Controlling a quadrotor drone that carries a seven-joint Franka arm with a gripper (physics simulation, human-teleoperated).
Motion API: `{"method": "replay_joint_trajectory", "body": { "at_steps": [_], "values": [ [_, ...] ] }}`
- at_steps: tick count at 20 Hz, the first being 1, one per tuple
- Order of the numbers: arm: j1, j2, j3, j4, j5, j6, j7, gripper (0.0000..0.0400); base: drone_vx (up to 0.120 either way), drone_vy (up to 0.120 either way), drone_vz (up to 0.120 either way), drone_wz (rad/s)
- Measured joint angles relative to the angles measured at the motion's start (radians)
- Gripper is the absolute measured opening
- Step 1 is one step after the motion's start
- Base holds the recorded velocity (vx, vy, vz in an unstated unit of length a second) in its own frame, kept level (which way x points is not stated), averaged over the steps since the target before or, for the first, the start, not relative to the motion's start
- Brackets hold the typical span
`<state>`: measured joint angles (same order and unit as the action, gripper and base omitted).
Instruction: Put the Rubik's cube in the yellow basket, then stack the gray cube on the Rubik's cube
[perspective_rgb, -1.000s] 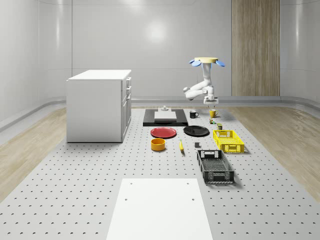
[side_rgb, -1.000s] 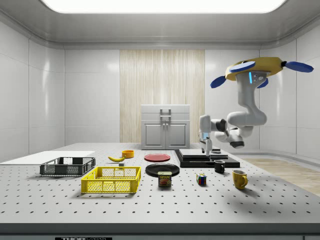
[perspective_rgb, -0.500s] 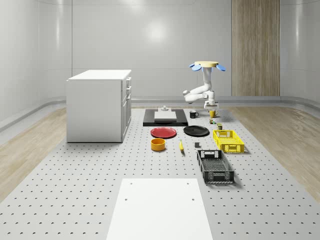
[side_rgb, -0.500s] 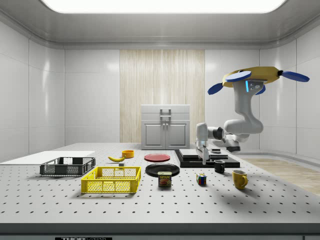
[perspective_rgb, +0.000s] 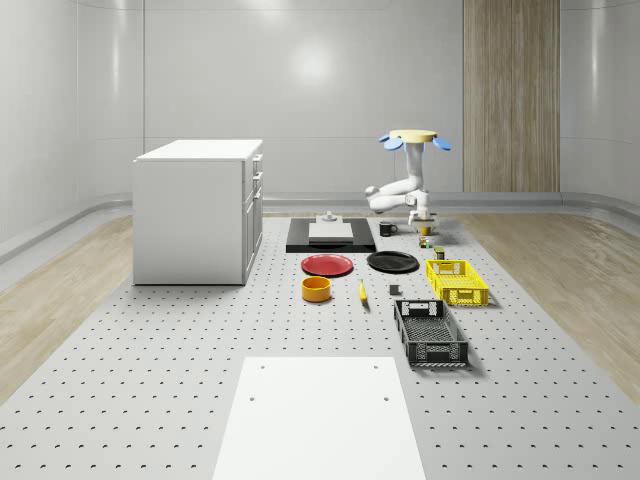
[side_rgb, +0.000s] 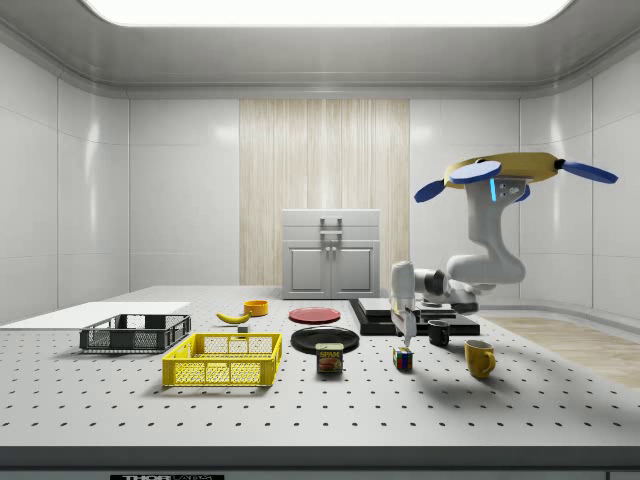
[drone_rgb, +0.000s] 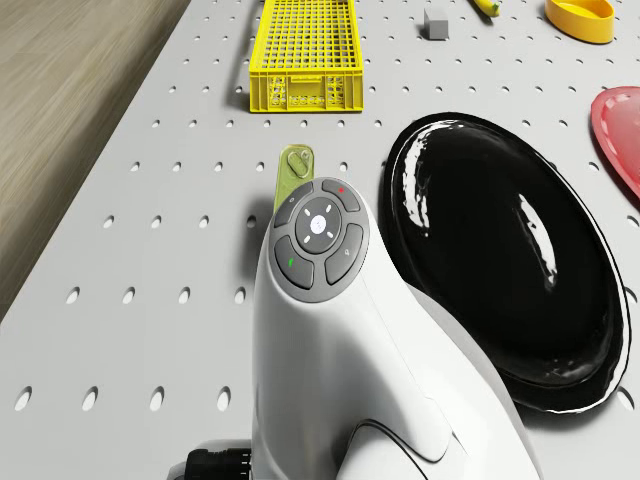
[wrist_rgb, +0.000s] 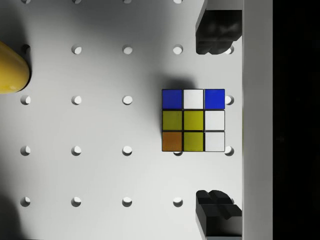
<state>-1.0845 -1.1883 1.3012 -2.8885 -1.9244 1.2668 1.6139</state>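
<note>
My hand (side_rgb: 512, 167) hovers over the table's (side_rgb: 300, 400) far end, fingers (wrist_rgb: 216, 31) spread above the Rubik's cube (wrist_rgb: 193, 120) resting there. I judge I should centre over it, then descend squarely before closing.

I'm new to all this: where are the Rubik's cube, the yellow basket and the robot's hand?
Rubik's cube (wrist_rgb: 193, 120): wrist view, centre of its top face.
Yellow basket (side_rgb: 222, 372): side view, its near wall.
Hand (side_rgb: 408, 339): side view, at its fingertips.

2 baskets (perspective_rgb: 457, 281) (perspective_rgb: 430, 332), 2 plates (perspective_rgb: 328, 264) (perspective_rgb: 392, 262), 2 mugs (side_rgb: 439, 333) (side_rgb: 479, 357), 1 bowl (perspective_rgb: 316, 289), 1 banana (perspective_rgb: 362, 292).
</note>
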Motion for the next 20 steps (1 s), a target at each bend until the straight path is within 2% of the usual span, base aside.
{"method": "replay_joint_trajectory", "body": {
  "at_steps": [2, 11, 20],
  "values": [
    [-0.003, -0.009, 0.003, 0.001, 0.005, 0.009, 0.003, 0.0400, 0.000, 0.000, -0.120, 0.000],
    [-0.003, -0.067, -0.063, 0.015, -0.046, 0.085, -0.001, 0.0400, 0.000, 0.000, 0.000, 0.000],
    [-0.033, -0.096, -0.090, 0.047, -0.069, 0.133, 0.005, 0.0400, 0.000, 0.000, 0.000, 0.000]
  ]
}}
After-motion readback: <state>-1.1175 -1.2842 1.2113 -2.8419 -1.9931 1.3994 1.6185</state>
